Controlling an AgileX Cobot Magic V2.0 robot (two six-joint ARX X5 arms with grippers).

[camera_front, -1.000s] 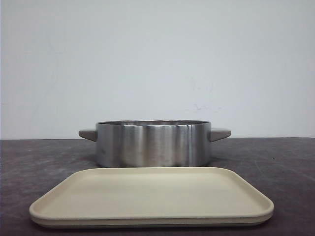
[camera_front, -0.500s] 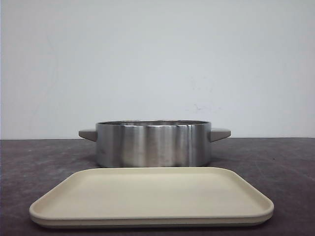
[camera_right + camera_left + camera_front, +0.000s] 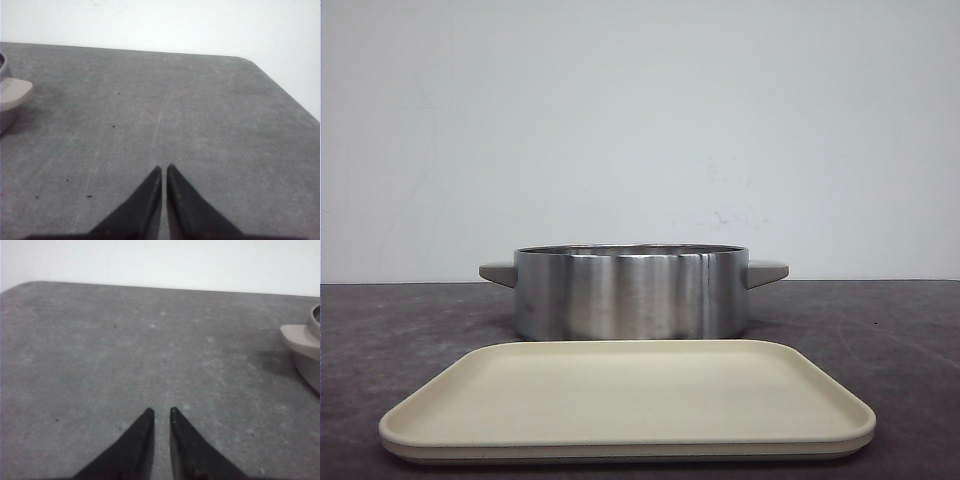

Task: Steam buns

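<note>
Only the left end effector's budged since a second ago: no buns anywhere in sight, beige tray [image 3: 620, 395] bare before the steel pot [image 3: 630, 292], left end effector [image 3: 161, 413] and right end effector [image 3: 164, 169] both clenched, empty, flanking the pot.

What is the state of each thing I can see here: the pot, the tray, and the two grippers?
Steel pot: upright on the table, no lid; its inside is hidden.
Beige tray: flat on the table in front of the pot, nothing on it.
Left gripper: nearly shut, a thin gap between the tips, holding nothing.
Right gripper: shut, holding nothing.
Buns: none in view.
</note>
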